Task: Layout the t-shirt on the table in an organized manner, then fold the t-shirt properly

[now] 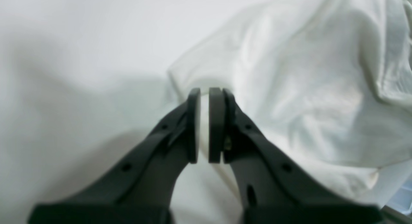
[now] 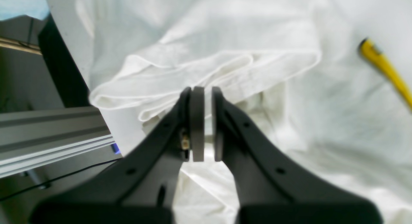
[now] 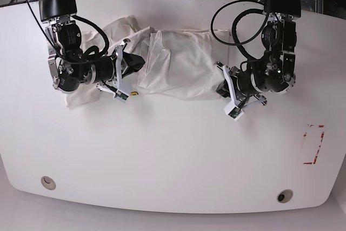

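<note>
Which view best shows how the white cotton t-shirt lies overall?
The base view: the white cotton t-shirt shows most fully, bunched lengthwise between both arms and reaching beneath and past one of them. The left wrist view gives only blurred folds; the right wrist view shows a layered hem and a yellow patch.

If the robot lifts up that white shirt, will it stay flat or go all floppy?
Probably floppy: the t-shirt already lies in soft folds and wrinkles between the left gripper and the right gripper. It likely sags wherever nothing holds it, since its edges curl loosely. It may also slide easily, because the table looks glossy.
</note>
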{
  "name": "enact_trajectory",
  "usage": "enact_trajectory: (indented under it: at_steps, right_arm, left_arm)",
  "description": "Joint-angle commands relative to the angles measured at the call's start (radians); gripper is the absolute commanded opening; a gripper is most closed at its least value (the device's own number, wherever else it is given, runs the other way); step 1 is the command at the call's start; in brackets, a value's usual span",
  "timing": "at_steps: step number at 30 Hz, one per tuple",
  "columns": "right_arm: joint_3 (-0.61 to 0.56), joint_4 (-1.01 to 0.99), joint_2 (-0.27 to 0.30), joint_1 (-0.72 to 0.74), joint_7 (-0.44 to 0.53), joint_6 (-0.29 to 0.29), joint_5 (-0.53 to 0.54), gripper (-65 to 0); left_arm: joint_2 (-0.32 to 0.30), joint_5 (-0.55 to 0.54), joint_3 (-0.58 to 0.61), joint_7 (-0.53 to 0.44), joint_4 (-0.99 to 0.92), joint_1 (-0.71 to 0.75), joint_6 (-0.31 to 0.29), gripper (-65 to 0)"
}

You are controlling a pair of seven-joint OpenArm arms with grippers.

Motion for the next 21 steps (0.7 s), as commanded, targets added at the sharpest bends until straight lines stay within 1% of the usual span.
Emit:
enact_trajectory:
  at_steps: [1,2,3,5,7,10,13,15,16,17,18,20,21]
  right_arm:
    - [0.079,0.067,0.018,0.024,0.016,0.002,0.02,-60.9]
    - [0.123,0.081,0.02,0.023,0.016,0.002,0.02,-60.9]
    - [0.142,0.086,0.02,0.021,0.016,0.002,0.02,-60.9]
    - [0.228,0.092,0.021,0.02,0.016,0.002,0.02,-60.9]
    - [0.3,0.089,0.023,0.02,0.016,0.002,0.02,-60.9]
    - [0.399,0.086,0.034,0.02,0.016,0.002,0.014,-60.9]
    - [0.461,0.086,0.041,0.02,0.016,0.002,-0.026,-60.2]
    - [0.508,0.086,0.041,0.02,0.016,0.002,-0.078,-55.0]
    - [0.533,0.086,0.041,0.02,0.016,0.002,-0.109,-50.1]
    - [0.568,0.086,0.038,0.02,0.016,0.002,-0.148,-42.8]
    - [0.582,0.086,0.037,0.02,0.016,0.002,-0.165,-38.8]
    - [0.637,0.084,0.025,0.02,0.016,0.002,-0.228,-25.5]
    - [0.657,0.084,0.015,0.02,0.016,0.002,-0.245,-21.4]
  left_arm:
    - [0.021,-0.036,0.013,-0.004,0.021,-0.015,-0.064,-61.9]
    - [0.022,-0.044,0.019,0.013,0.021,-0.014,-0.093,-61.8]
    - [0.027,-0.049,0.024,0.017,0.021,-0.014,-0.102,-61.8]
    - [0.045,-0.056,0.047,0.03,0.021,-0.006,-0.133,-61.8]
    - [0.048,-0.056,0.058,0.027,0.021,0.005,-0.145,-61.7]
    - [0.052,-0.056,0.076,0.025,0.014,0.012,-0.145,-61.7]
    - [0.056,-0.044,0.102,0.025,0.008,0.014,-0.145,-61.5]
    - [0.055,-0.029,0.119,0.025,-0.008,0.018,-0.145,-61.9]
    - [0.055,-0.021,0.121,0.024,-0.017,0.023,-0.145,-61.9]
    - [0.053,-0.006,0.121,0.02,-0.029,0.031,-0.145,-61.9]
    - [0.052,0.001,0.121,0.016,-0.034,0.034,-0.145,-61.9]
    - [0.05,0.028,0.121,-0.018,-0.057,0.041,-0.145,-62.1]
    - [0.048,0.039,0.121,-0.029,-0.066,0.048,-0.145,-62.1]
